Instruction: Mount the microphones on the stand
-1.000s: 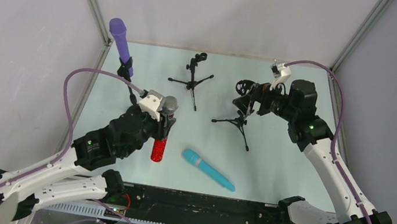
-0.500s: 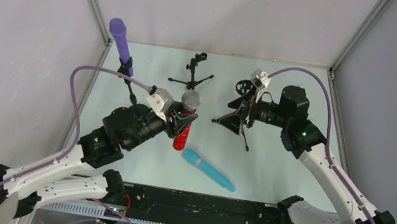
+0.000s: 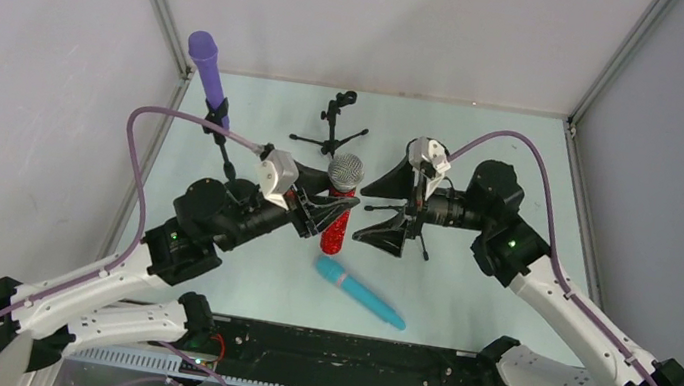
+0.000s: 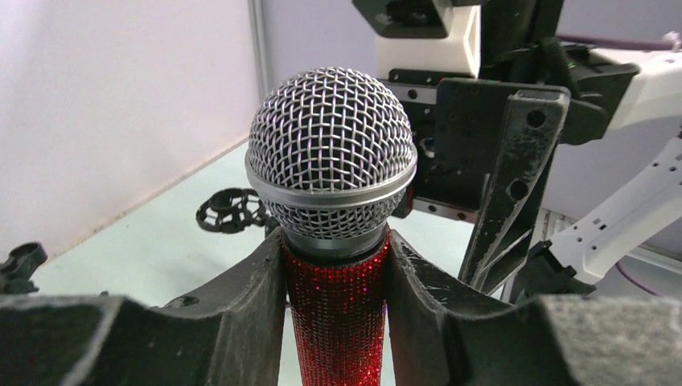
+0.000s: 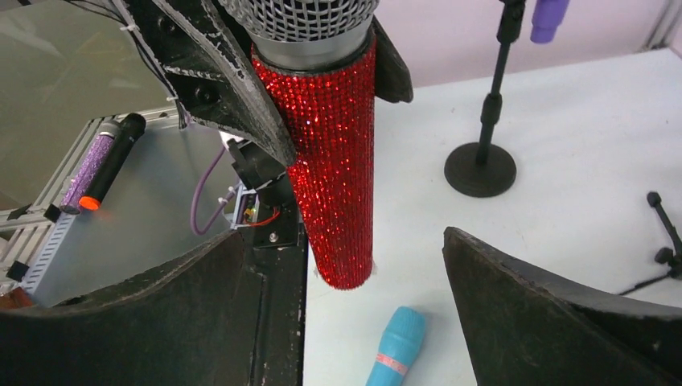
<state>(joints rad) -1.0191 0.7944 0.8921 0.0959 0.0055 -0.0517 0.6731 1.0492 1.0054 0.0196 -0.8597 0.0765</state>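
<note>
Centre of the top view: left hand (image 3: 328, 209) is pinching the red mic (image 4: 331, 153) just under its mesh head, holding it upright with its tail clear of the surface (image 3: 465, 291). Right hand (image 3: 386, 209) is facing it from the right, fingers spread wide, one above and one below the mic's level. It is gripping nothing.

Purple mic (image 3: 209, 68), upper left, is sitting in its round-based stand (image 5: 482, 161). Teal mic (image 3: 359, 291) is lying loose on the surface, lower centre, just below the red one. Tripod stand (image 3: 331, 131), upper centre, is standing bare. A second tripod is mostly hiding behind the right hand; only its legs are showing clearly.

No containers here. The stand clips are doing that job: one filled, two apparently vacant.

Risks, as I'm judging them:
- The two hands are working very close together. If the right one closes too high, finger may strike finger.
- The glitter body may be offering poor grip. If released early, it would be dropping towards the teal mic.
- The right arm is crowding the tripod behind it and could tip it.
</note>
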